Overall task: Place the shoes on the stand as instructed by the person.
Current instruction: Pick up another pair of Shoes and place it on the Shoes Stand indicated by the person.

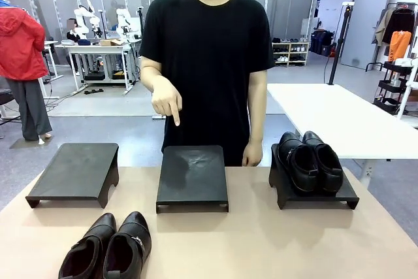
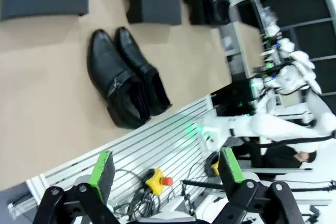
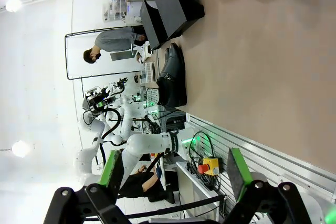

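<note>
Plainly, the person (image 1: 208, 44) is giving the instruction at this moment. They stand at the far edge of the table (image 1: 274, 240), and one hand (image 1: 168, 102) hangs with its index finger aimed down at the middle stand (image 1: 192, 176), which is bare. The other hand (image 1: 252, 155) rests at the far edge beside that stand, out of the way.

I read the pointing as naming the target for the buckled pair (image 1: 108, 247). That pair sits side by side on the table at the near edge, toward the near-left corner, with toes aimed at the far side. The plain pair (image 1: 310, 160) already stands on the right stand (image 1: 313, 194) near the far-right corner, so that half of the job looks done. The left stand (image 1: 73, 173), toward the far-left corner, is bare too.

The left gripper (image 2: 166, 161) hangs back from the near edge, its green pads (image 2: 102, 169) spread wide with nothing between them. Its camera looks across the table at the buckled pair, whose shoes touch each other with straps up. The right gripper (image 3: 176, 161) is likewise spread wide and empty, back from the near edge. The right one seems parked clear, while the left one is moving.

Since the buckled pair lies on the left half, the left gripper looks the likelier one to fetch it. Glossy leather may slip in the pads, so a grip at the heel collar seems safer.
</note>
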Motion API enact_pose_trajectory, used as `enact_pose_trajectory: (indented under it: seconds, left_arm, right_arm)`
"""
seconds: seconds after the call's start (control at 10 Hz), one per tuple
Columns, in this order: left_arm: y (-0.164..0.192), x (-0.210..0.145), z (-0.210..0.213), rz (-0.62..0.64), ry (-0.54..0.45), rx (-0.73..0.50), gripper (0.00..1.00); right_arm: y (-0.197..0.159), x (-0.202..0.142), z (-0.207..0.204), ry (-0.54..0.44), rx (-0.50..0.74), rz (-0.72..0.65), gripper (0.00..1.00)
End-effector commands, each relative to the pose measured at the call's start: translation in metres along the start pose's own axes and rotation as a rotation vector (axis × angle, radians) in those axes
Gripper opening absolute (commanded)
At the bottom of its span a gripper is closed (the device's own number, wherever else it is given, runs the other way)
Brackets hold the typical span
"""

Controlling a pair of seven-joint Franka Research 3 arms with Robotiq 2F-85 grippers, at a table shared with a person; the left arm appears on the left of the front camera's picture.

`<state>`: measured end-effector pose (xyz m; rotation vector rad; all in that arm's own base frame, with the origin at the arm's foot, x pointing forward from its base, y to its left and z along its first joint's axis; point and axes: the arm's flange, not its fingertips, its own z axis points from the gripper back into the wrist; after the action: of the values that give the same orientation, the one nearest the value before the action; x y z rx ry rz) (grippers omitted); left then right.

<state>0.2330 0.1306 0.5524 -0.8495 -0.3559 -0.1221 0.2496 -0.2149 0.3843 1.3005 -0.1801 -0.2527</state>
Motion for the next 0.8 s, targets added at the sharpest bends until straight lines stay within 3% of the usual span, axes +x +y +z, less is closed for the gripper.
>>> enact_pose_trajectory:
  seconds: [0.0,0.3,0.5,0.7]
  left_arm:
    - [-0.023,0.006,-0.039,-0.012,0.099,0.111,1.00]
    - [-0.065,0.009,-0.098,-0.024,0.214,0.222,1.00]
    - [-0.081,0.008,-0.140,-0.009,0.254,0.364,1.00]
    - [-0.095,0.007,-0.176,-0.048,0.316,0.407,1.00]
  right_arm:
    - [0.002,-0.004,0.002,0.008,0.000,0.012,1.00]
    - [0.002,-0.004,0.002,0.008,0.000,0.012,1.00]
    - [0.002,-0.004,0.002,0.008,0.000,0.012,1.00]
    - [0.002,-0.004,0.002,0.008,0.000,0.012,1.00]
